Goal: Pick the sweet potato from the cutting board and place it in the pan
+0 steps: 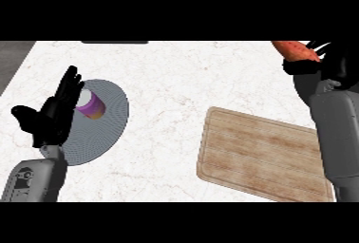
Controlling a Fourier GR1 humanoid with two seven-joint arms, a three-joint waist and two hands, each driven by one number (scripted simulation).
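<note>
The orange sweet potato point(294, 50) is up at the top right of the head view, held above the counter by my right hand point(319, 61), whose fingers curl round it and hide its right end. The wooden cutting board point(263, 154) lies bare at the lower right, partly behind my right forearm. At the left sits a grey round placemat. My left hand point(49, 116) stands open with fingers up over the placemat's left side.
A purple and orange cup point(91, 105) with a white top stands on the placemat, just right of my left hand's fingers. White marble counter point(175, 85) spans between placemat and board. A dark strip runs along the counter's far left edge.
</note>
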